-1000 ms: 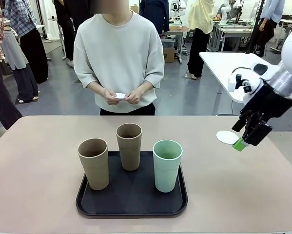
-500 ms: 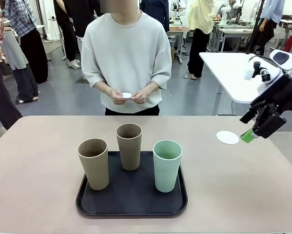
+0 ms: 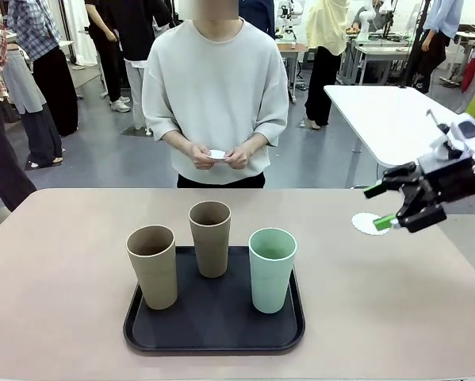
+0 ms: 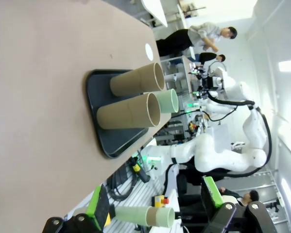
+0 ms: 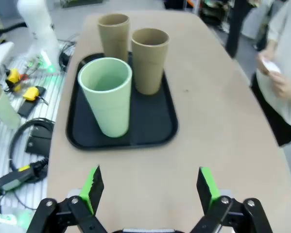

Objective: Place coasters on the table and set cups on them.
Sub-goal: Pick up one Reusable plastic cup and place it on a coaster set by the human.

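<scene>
Three cups stand on a black tray (image 3: 213, 329): a tan cup (image 3: 151, 266), a brown cup (image 3: 210, 238) and a mint cup (image 3: 272, 270). One white coaster (image 3: 364, 223) lies on the table (image 3: 63, 262) at the right. My right gripper (image 3: 382, 206) hovers open well above the table, fingers pointing left, holding nothing. The right wrist view shows the mint cup (image 5: 108, 94), brown cup (image 5: 149, 58) and tan cup (image 5: 113, 34) beyond its gripper (image 5: 149, 189). My left gripper (image 4: 155, 201) is open, far from the tray (image 4: 104, 116). The person holds another coaster (image 3: 217, 155) in both hands.
The person stands at the table's far edge, behind the tray. A white rectangular table (image 3: 380, 111) stands behind on the right. Cables and tools (image 5: 24, 141) lie off the table's edge on the robot's side. Bare tabletop lies left and right of the tray.
My right gripper has turned its fingers sideways; the coaster stays on the table. The person has stepped slightly to the right.
</scene>
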Available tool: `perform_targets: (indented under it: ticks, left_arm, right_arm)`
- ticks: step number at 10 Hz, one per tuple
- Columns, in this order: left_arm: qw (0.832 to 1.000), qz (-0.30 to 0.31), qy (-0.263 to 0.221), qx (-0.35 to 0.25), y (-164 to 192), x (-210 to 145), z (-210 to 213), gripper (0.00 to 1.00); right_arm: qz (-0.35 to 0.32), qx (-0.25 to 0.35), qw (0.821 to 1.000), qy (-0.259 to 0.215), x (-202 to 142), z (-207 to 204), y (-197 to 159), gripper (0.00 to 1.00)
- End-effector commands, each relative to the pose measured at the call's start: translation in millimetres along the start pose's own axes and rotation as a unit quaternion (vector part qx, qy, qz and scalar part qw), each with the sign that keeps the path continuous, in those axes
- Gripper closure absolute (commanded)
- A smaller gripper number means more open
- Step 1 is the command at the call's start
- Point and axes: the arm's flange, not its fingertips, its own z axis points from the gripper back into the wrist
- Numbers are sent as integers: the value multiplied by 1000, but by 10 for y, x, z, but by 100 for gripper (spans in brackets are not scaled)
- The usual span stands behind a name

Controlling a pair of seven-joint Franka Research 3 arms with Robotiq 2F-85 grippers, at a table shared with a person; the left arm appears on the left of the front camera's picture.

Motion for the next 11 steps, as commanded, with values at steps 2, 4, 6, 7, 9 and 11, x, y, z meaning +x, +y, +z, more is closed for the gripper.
perform_targets:
  ticks: [2, 4, 6, 7, 9, 11]
  left_arm:
    - [1000, -7, -3, -5, -1, -2, 12, 0]
    - [1000, -7, -3, -5, -1, -2, 12, 0]
    - [1000, -7, -3, -5, -1, -2, 12, 0]
    - [1000, -7, -3, -5, -1, -2, 12, 0]
    - [1000, -7, -3, -5, -1, -2, 12, 0]
    - [1000, -7, -3, -5, -1, -2, 12, 0]
  right_arm:
    - [-29, 88, 996, 10, -376, -419, 222, 0]
    - [-20, 106, 994, 18, -434, -626, 212, 0]
    - [-8, 136, 991, -11, -519, -752, 226, 0]
    - [2, 142, 990, -23, -527, -853, 242, 0]
    - [-8, 130, 991, -34, -517, -869, 196, 0]
    - [-10, 142, 990, -12, -463, -842, 167, 0]
